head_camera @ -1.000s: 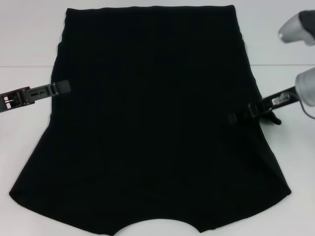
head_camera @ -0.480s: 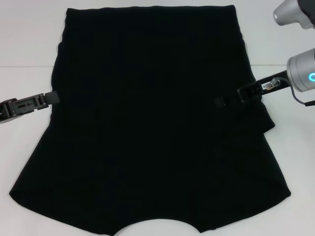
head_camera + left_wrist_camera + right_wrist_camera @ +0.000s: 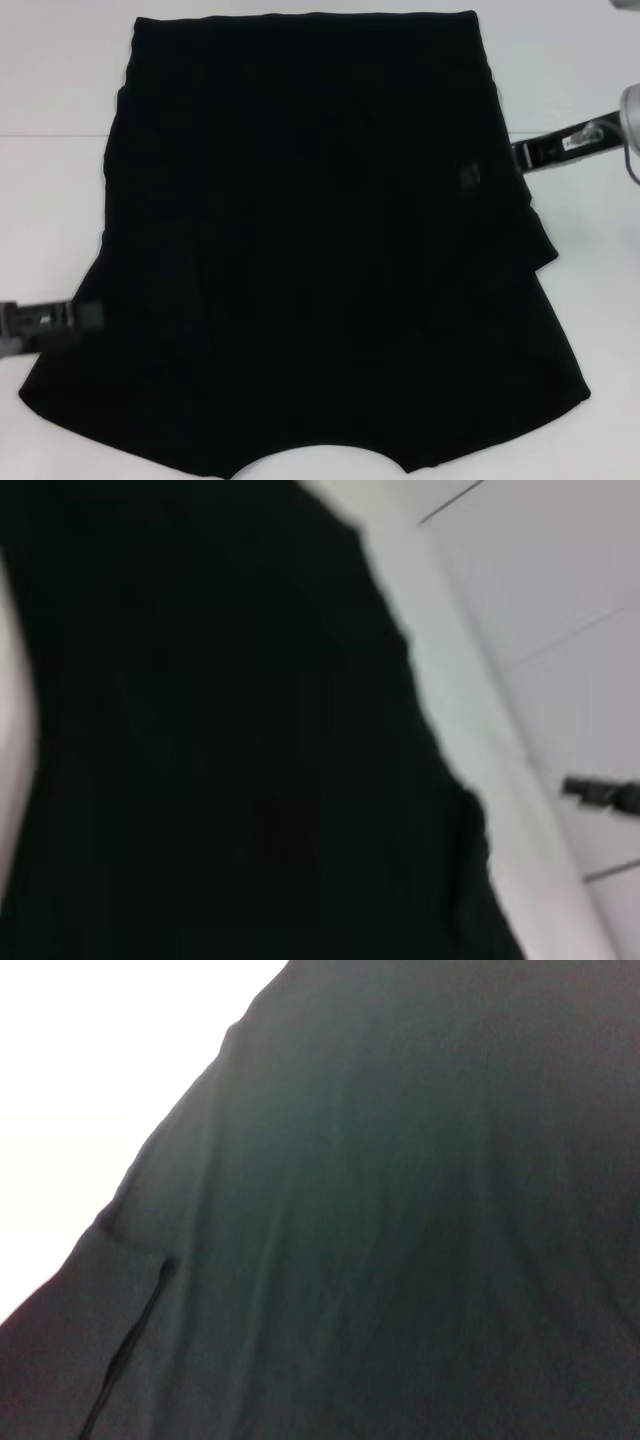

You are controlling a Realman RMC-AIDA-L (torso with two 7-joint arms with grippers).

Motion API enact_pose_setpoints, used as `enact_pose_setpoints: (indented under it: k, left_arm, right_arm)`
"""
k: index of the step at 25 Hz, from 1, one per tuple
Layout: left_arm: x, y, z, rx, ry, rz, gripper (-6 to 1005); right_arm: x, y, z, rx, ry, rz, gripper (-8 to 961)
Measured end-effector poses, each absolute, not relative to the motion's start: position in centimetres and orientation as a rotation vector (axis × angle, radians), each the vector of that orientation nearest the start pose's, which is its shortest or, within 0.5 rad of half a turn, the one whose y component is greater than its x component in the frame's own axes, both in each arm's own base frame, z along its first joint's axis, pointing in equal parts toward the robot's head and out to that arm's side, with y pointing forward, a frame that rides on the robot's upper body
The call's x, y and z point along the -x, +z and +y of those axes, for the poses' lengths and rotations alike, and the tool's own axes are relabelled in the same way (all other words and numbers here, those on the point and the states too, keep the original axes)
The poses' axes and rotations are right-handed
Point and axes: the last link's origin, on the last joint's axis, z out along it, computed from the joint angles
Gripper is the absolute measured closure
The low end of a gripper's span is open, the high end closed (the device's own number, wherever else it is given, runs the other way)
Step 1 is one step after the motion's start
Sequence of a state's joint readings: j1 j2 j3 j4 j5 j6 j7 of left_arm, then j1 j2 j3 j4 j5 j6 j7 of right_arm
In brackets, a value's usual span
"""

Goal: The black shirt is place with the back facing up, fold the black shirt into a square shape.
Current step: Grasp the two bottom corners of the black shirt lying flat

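Note:
The black shirt (image 3: 310,230) lies flat on the white table (image 3: 50,90) and fills most of the head view, with its curved neck opening at the near edge. A folded flap sticks out on its right side. My left gripper (image 3: 90,316) sits low at the shirt's left edge, near the front corner. Farther back on the right, my right gripper (image 3: 470,173) reaches in over the shirt's right part. The shirt (image 3: 200,740) also fills the left wrist view, with the right gripper (image 3: 600,792) far off. In the right wrist view, the shirt (image 3: 400,1210), a fold seam and some white table show.
White table surface (image 3: 600,300) surrounds the shirt on the left, right and far sides. A thin dark line (image 3: 50,134) crosses the table behind the arms.
My left gripper has slid along the shirt's left edge toward the near corner. My right gripper has moved farther back over the right side, leaving a folded flap there.

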State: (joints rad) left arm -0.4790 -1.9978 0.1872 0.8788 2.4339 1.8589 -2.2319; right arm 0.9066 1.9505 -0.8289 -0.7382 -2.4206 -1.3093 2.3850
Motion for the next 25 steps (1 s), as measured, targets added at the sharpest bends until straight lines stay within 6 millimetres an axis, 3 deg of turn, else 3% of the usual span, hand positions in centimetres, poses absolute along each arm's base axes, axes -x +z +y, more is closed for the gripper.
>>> enact_pose_setpoints:
  k: [8, 14, 20, 25]
  left_arm:
    - [35.1, 10.5, 26.4, 2.016, -0.525, -1.993, 373]
    - [36.4, 10.1, 26.9, 1.915, -0.442, -2.018, 394]
    - [37.5, 9.7, 27.5, 1.838, -0.410, -2.017, 546]
    - [38.3, 9.7, 27.4, 1.796, -0.354, -2.019, 547]
  right_arm:
    - [-19.5, 5.4, 45.1, 2.379, 0.174, 1.309, 458]
    - [-19.8, 5.4, 45.0, 2.373, 0.170, 1.316, 459]
    - [-20.3, 5.3, 44.7, 2.367, 0.166, 1.333, 459]
    - [-20.6, 5.3, 44.6, 2.363, 0.167, 1.343, 460]
